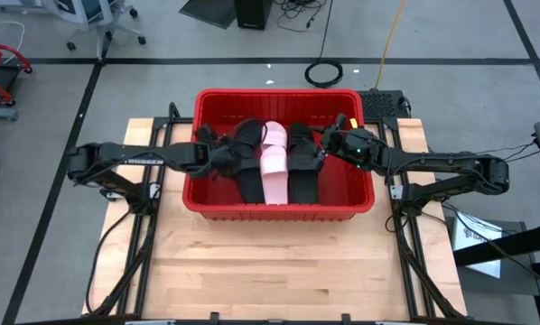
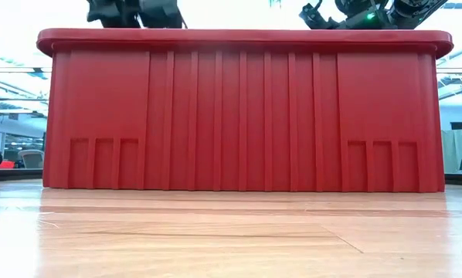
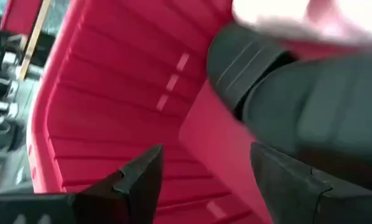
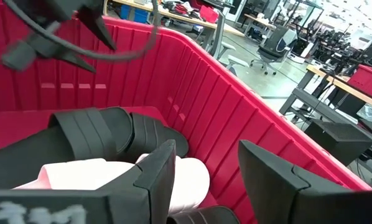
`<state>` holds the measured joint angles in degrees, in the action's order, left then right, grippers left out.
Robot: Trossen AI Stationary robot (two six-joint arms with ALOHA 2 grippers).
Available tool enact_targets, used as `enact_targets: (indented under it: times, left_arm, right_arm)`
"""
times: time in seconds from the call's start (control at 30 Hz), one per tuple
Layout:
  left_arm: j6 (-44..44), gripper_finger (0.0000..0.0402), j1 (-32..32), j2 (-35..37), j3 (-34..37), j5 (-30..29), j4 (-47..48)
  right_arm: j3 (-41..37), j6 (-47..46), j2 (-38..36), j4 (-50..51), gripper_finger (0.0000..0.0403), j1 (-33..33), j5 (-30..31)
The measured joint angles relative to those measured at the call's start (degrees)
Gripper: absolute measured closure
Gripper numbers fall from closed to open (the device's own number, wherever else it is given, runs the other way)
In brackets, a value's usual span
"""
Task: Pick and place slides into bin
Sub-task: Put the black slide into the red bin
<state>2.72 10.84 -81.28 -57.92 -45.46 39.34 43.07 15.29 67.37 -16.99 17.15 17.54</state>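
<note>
Inside the red bin [image 1: 279, 209]: two pairs of black slides [image 1: 249, 162] flanking one pair of pink slides [image 1: 274, 165], lying side by side. Left gripper [image 1: 223, 161] over the bin's left half, fingers apart, empty. Right gripper [image 1: 329, 137] over the bin's right half, fingers apart, empty.

The tub [image 1: 207, 194] is bright red all over, with ribbed walls. Inside it there's a pair of pale pink sandals [image 1: 274, 167] between matte black sandals [image 1: 250, 162]. Both arms are dark, and the table [image 1: 270, 271] is light wood with a visible grain.
</note>
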Motion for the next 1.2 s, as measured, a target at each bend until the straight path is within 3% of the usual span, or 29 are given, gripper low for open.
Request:
enact_targets:
  times: [0.13, 0.4, 0.63, 0.77, 1.2]
  left_arm:
    - [-2.92, 0.016, 3.43, -2.0, 0.01, 2.38, 0.0]
    - [-7.2, 0.016, 8.88, -9.1, 0.01, 13.14, -3.97]
    - [-8.73, 0.016, 9.39, -13.63, 0.04, 13.53, -10.36]
    - [-10.69, 0.016, 9.37, -13.9, 0.03, 17.07, -16.37]
    - [-10.15, 0.016, 8.52, -13.48, -0.04, 12.55, -17.19]
  right_arm:
    - [0.0, 0.22, 0.0, -0.25, 0.0238, 0.0, 0.0]
    - [0.0, 0.36, 0.0, 0.44, 0.0238, 0.0, 0.0]
    - [0.0, 0.37, 0.0, 1.18, 0.0238, 0.0, 0.02]
    - [0.0, 0.37, 0.0, 1.16, 0.0238, 0.0, 0.02]
    - [0.0, 0.22, 0.0, 1.11, 0.0238, 0.0, 0.04]
